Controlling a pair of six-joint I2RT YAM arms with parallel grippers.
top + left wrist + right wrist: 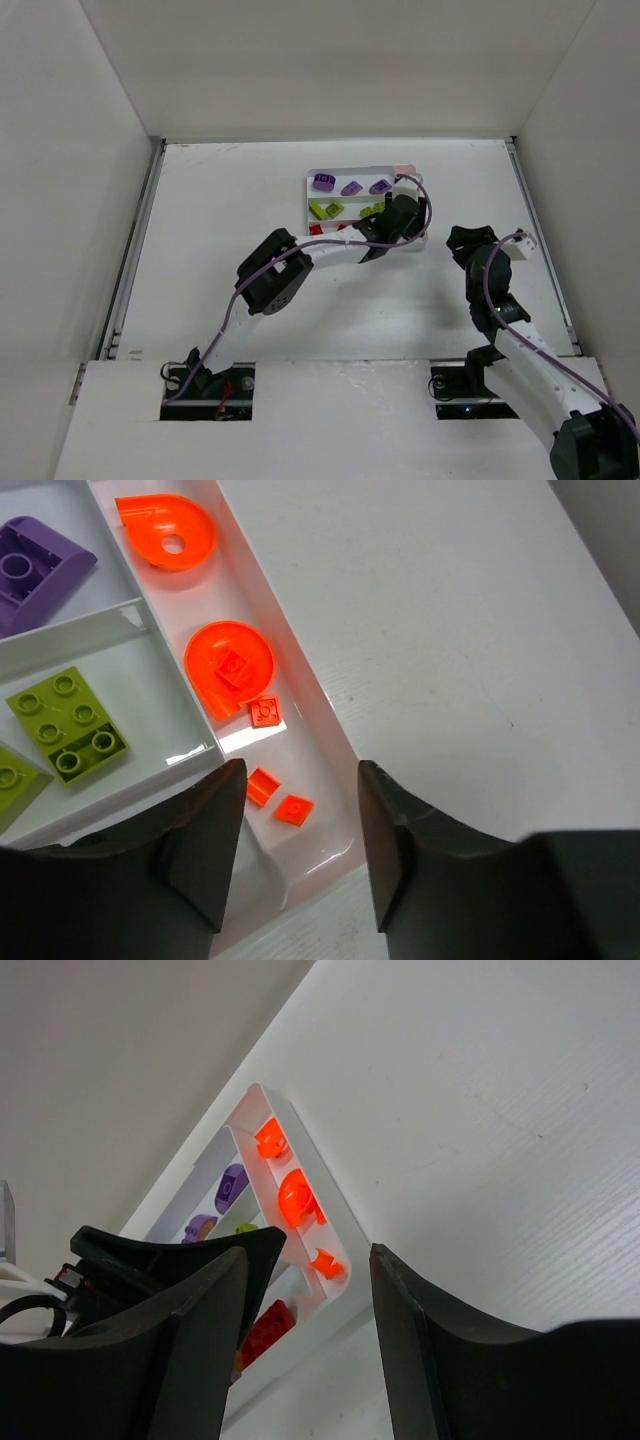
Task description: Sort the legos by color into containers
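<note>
Left gripper [300,780] spread, empty, above orange legos [228,667] in tray [130,615] narrow slot; right gripper [308,1260] spread, empty, over counter [450,630].

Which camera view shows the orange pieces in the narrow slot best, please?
Left wrist: the orange pieces sit close and sharp, seen from above. Right wrist shows them small and oblique; the top view has the left gripper mostly covering them.

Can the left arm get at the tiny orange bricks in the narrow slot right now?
Probably yes: the left gripper hangs right above the tiny orange bricks, jaws apart, nothing between. The narrow slot has close walls that may crowd the fingers.
</note>
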